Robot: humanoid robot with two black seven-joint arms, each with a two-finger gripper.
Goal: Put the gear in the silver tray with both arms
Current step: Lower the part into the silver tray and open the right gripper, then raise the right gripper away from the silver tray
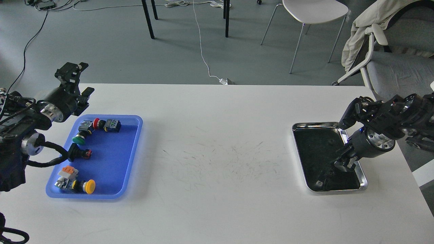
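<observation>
White table [217,142], faintly marked with thin grey scratches near the middle. Blue plastic tray [127,162] on the left, holding push buttons: one red-capped [96,123], one green-capped [78,140], one yellow-capped [89,186], plus a grey block topped with orange [68,170]. Silver tray [363,181] on the right, bright shiny rim, dark mirror-like bottom. Black arms, each with a silver ring at the wrist; black left gripper [78,77] and black right gripper [346,162]. Grey floor beyond, crossed by a white cable [201,51]. White chair [313,12] on thin metal legs; cream cloth [369,27] draped over a grey seat.
</observation>
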